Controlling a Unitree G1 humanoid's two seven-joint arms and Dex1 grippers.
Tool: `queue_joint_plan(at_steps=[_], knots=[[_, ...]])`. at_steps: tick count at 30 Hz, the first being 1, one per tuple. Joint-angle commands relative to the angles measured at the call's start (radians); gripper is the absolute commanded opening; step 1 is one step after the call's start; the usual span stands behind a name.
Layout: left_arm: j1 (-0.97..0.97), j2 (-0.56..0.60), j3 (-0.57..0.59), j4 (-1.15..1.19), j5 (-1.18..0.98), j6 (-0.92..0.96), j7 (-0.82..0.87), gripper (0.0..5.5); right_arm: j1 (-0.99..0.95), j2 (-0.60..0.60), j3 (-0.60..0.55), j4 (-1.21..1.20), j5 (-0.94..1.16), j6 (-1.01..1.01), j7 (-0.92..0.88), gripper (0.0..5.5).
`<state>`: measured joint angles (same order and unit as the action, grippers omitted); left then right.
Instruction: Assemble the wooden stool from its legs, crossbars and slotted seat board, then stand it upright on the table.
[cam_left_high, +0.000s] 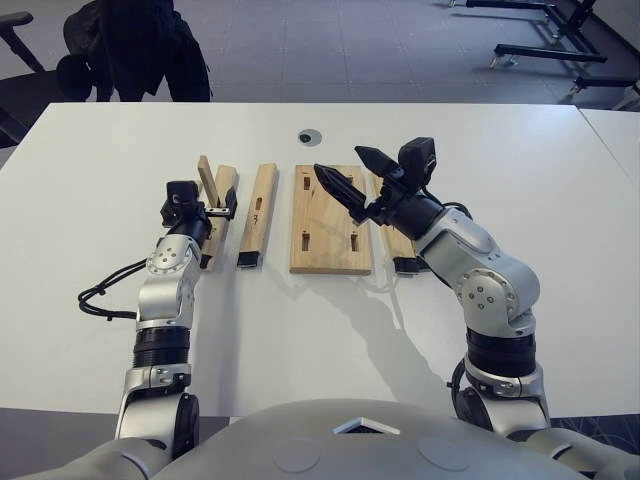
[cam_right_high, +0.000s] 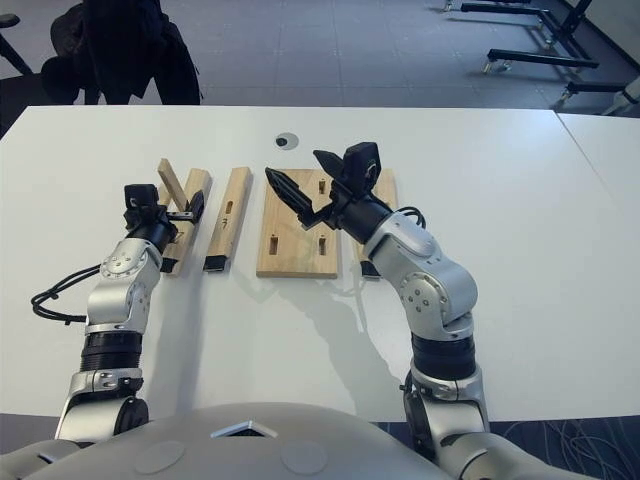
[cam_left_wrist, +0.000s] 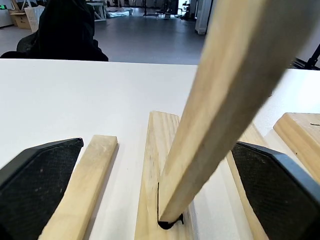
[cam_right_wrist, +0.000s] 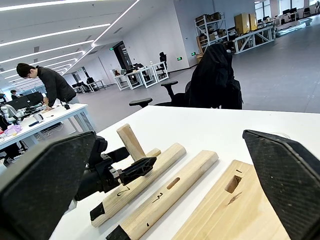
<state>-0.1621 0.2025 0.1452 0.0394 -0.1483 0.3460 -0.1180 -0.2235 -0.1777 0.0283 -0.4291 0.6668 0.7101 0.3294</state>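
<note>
So the wooden parts are all laid out on the white table (cam_left_high: 560, 250), nothing looks assembled apart from one joint. The slotted seat board (cam_left_high: 330, 245) lies flat in the middle. To its left there's a leg (cam_left_high: 258, 210) lying on its own, and further left another leg (cam_left_high: 228, 178) with a crossbar (cam_left_high: 207, 180) stuck end-down into its slot, leaning at a tilt instead of standing straight. The left gripper (cam_left_high: 222, 208) sits right at that crossbar with its claw spread open. In the wrist view the two fingers (cam_left_wrist: 40, 175) straddle the bar, one well clear of it and the other just beside it, so it isn't squeezing anything. That view also has a thinner slat (cam_left_wrist: 80, 190) lying flat just beside the slotted leg. The right gripper (cam_left_high: 356, 174) hangs in the air above the far part of the seat board, claw wide open and holding nothing. A third leg (cam_left_high: 400, 248) lies on the right side of the board, partly hidden under the right arm. Behind the table is a chair with a dark jacket (cam_left_high: 140, 50) draped over it.
</note>
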Motion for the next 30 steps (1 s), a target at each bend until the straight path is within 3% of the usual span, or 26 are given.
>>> queue_joint_plan(at_steps=[1, 10, 28, 30], knots=[[0.016, 0.033, 0.024, -0.167, -0.030, 0.146, -0.001, 5.37, 0.008, 0.008, -0.002, -0.003, -0.010, -0.009, -0.014, 5.40], [0.148, 0.077, -0.072, -0.452, 0.024, 0.460, 0.032, 5.37, 0.046, 0.017, -0.007, -0.027, -0.013, -0.029, -0.044, 5.40], [0.231, -0.016, -0.094, -0.373, 0.075, 0.548, 0.087, 5.37, 0.046, 0.020, -0.009, -0.019, -0.013, -0.039, -0.050, 5.40], [0.242, -0.020, -0.105, -0.382, 0.076, 0.568, 0.084, 5.15, 0.045, 0.019, -0.009, -0.020, -0.011, -0.036, -0.050, 5.40]])
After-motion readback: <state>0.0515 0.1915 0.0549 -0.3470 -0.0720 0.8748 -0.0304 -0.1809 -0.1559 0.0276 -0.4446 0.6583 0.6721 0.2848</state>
